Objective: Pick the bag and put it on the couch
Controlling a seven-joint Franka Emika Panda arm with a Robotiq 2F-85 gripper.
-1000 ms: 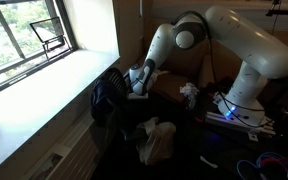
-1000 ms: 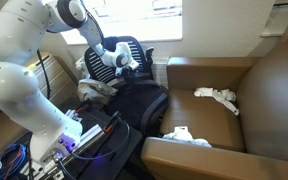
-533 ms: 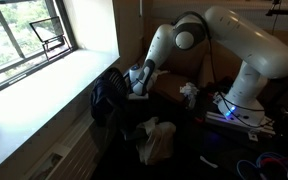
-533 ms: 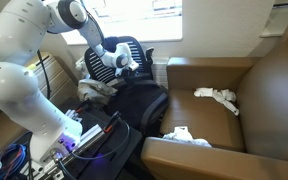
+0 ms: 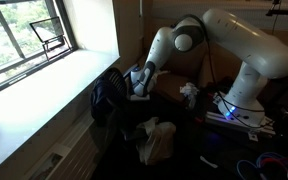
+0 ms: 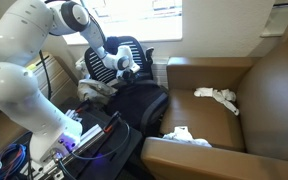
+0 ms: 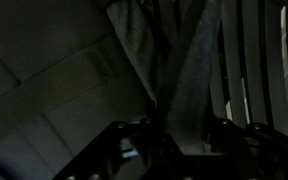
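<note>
Home living room: brown couch (image 6: 269, 95), sunlit window (image 5: 22, 35) over a deep white sill (image 5: 59, 72).

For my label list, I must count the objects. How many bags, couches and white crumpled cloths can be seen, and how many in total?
Black bag: 1
Brown couch: 1
White crumpled cloths: 2
Total: 4

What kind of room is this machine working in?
Probably a living room or lounge, as far as I can tell: there is a brown leather couch, a large window with a wide sill, and a black fabric bag beside the couch.
</note>
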